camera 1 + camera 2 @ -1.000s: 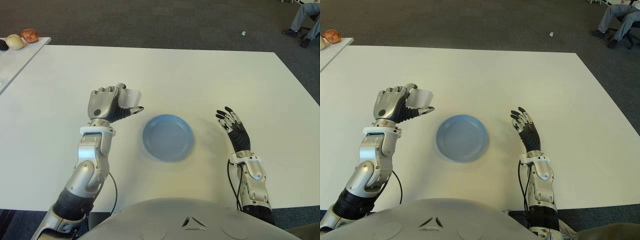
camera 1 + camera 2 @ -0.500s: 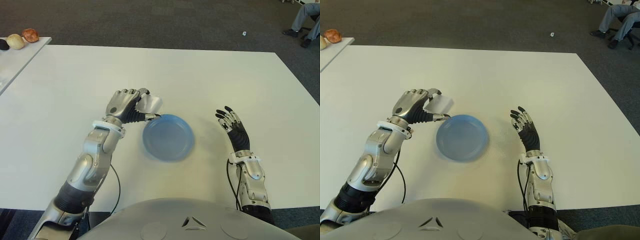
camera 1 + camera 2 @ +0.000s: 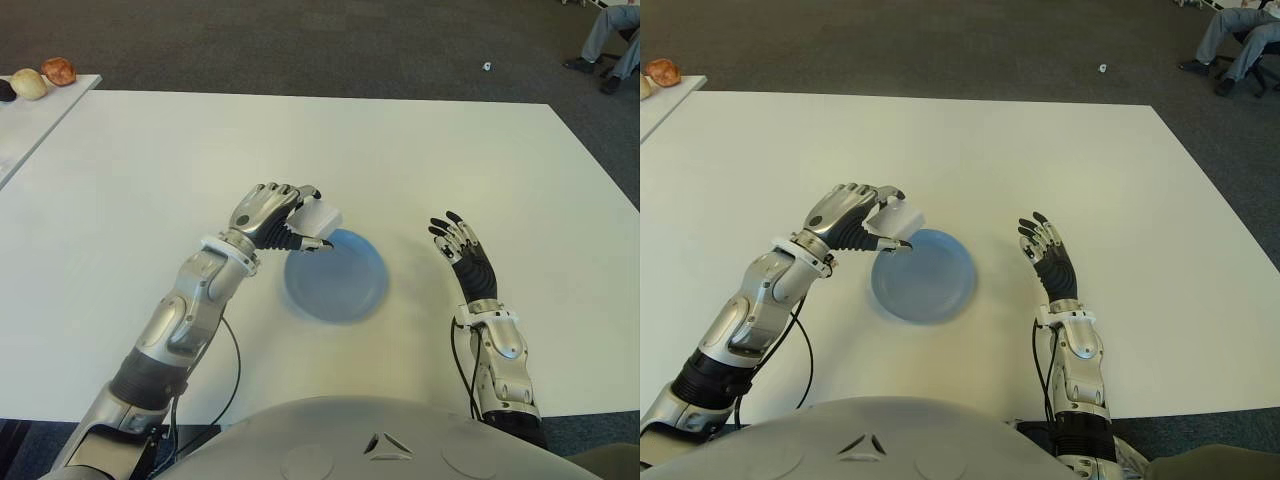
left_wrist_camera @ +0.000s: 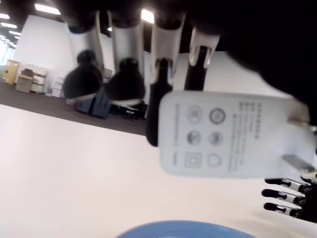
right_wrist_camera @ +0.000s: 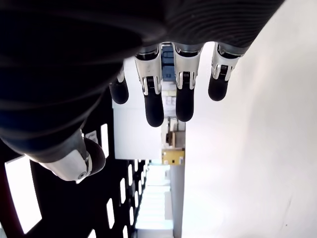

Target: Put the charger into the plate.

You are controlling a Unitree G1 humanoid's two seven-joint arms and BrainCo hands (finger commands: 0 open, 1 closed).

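Charger carried to the plate's rim

The left hand point(image 3: 268, 212), clamped on the white charger point(image 3: 318, 219), has swung in from the table's left side over the blue plate point(image 3: 340, 285); release comes next. The right hand point(image 3: 463, 254) idles, fingers spread.

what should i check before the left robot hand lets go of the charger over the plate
1. Charger held in left robot hand: ok.
2. Charger over the plate: not ok, only at its left rim.
3. Plate bare: ok.
4. Prongs pointing away from the thumb: not ok, seen in left wrist view.
5. Right robot hand open, right of the plate, clear of the drop: ok.
6. Height above the plate: roughly a hand's width.
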